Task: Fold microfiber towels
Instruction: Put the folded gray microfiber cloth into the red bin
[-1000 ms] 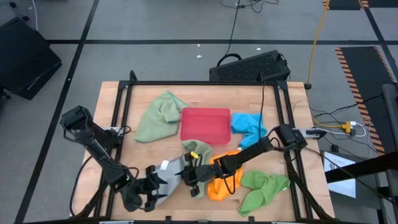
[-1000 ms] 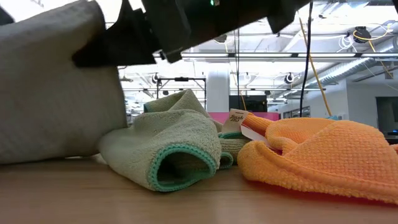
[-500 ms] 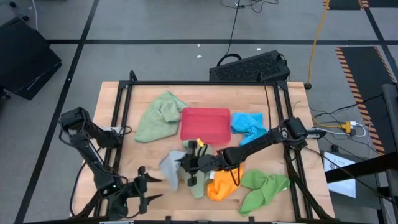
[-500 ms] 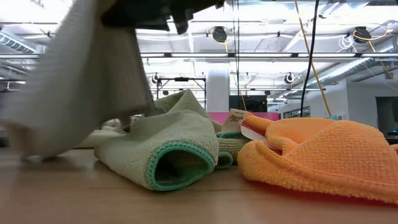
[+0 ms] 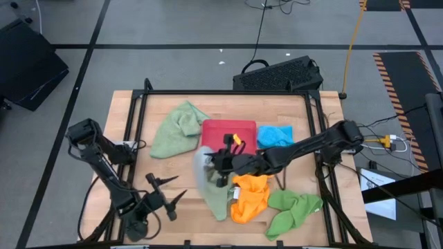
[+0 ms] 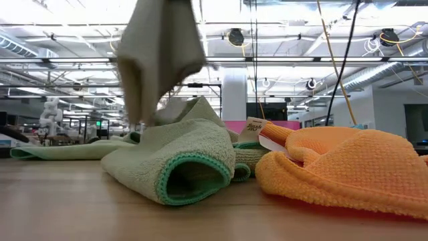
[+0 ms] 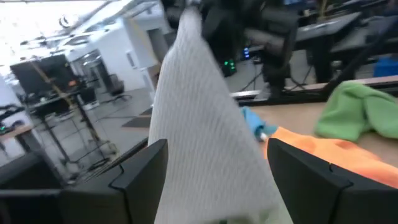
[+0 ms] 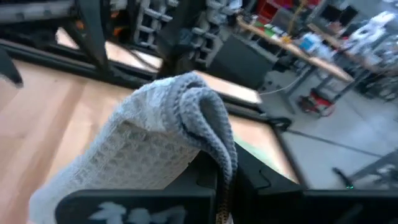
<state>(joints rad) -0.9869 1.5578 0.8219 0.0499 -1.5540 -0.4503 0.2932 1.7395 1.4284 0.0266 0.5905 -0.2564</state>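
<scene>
A grey towel (image 5: 203,173) hangs from my right gripper (image 5: 220,166), which is shut on it above the table's middle. In the low view the grey towel (image 6: 160,60) dangles over a sage green towel (image 6: 180,157). My left gripper (image 5: 167,188) stands open near the near left of the table, pointing level at the hanging cloth (image 7: 205,124) without touching it. An orange towel (image 5: 249,197), a bright green one (image 5: 294,211), a bright blue one (image 5: 275,135) and a second sage green one (image 5: 177,128) lie crumpled on the table. My right gripper holds the grey towel by a bunched fold at its top (image 8: 208,118), several layers pinched together. It comes roughly level from the table's right. The fingertips are hidden by the cloth. The towel hangs slack below the hold, its lower end (image 6: 137,110) clear of the table.
A red tray (image 5: 228,138) sits at the far middle, just beyond the hanging towel. A black frame (image 5: 135,117) rims the wooden table. Bare wood (image 5: 176,169) shows at the near left, around my left gripper.
My right gripper has risen and gone toward the far edge with the grey towel. The towel was already held up between the grippers; it is now lifted higher and hangs. My left gripper has come away from the cloth, turned and tipped up to level.
</scene>
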